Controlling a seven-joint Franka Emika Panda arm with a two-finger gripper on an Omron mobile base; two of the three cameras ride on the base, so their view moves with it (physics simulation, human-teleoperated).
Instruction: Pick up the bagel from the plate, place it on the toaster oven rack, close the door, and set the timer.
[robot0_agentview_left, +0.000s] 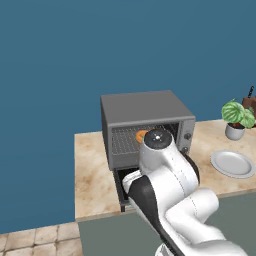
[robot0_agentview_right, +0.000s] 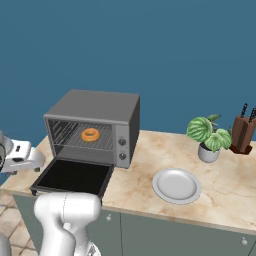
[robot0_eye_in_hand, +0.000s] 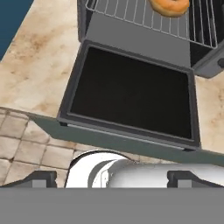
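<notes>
"Two steps look done: the bagel (robot0_agentview_right: 90, 134) lies on the rack (robot0_agentview_right: 95, 140) inside the toaster oven (robot0_agentview_right: 95, 107), up ahead of the jaws, and the plate (robot0_agentview_right: 176, 185) on the desk (robot0_agentview_right: 225, 192) is bare."

"And the jaws?"

"Spread wide, grasping nothing. They hang off the desk's front edge, with the door (robot0_eye_in_hand: 131, 94) lying flat and open just ahead of them."

"So closing comes next?"

"I think so. They'd need to get under the door's front edge, by the handle (robot0_eye_in_hand: 124, 134), and swing it up. Then the knobs (robot0_agentview_right: 122, 149)."
</notes>
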